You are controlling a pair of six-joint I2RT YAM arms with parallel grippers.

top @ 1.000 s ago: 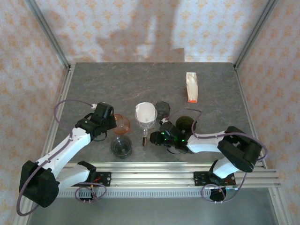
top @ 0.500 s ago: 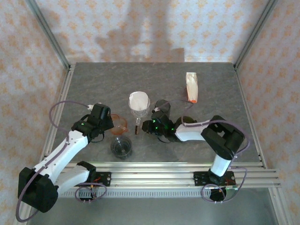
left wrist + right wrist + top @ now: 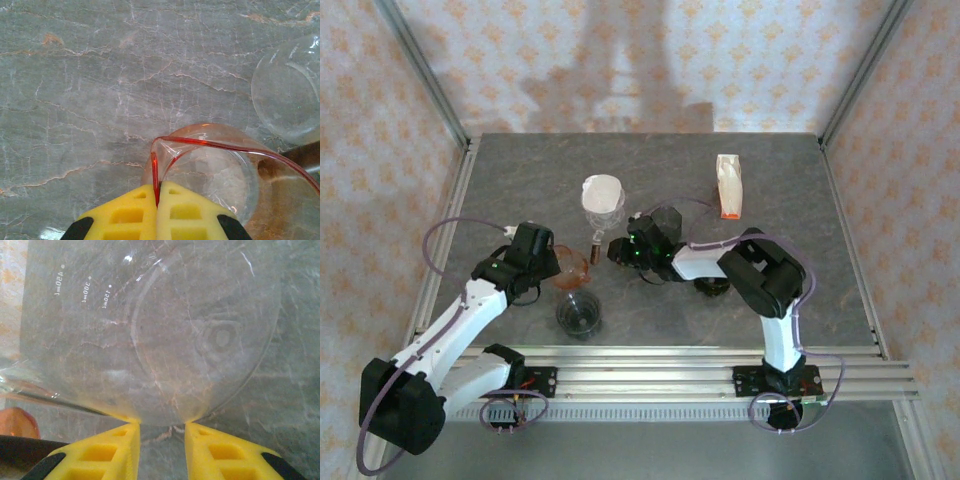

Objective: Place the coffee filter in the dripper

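Nearest stands a clear glass cup (image 3: 578, 312). My left gripper (image 3: 157, 197) pinches the rim of the red-tinted dripper (image 3: 210, 170). My right gripper (image 3: 162, 427) pushes a graduated glass server (image 3: 165, 330); the white coffee filter (image 3: 603, 192) sits at its far end, apart from the dripper.

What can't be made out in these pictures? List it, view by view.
Right wrist view: the glass carafe runs off the left edge, so its mouth is unseen.
Left wrist view: the dripper runs off the bottom and right edges; the jaws of the left gripper hide part of its rim.
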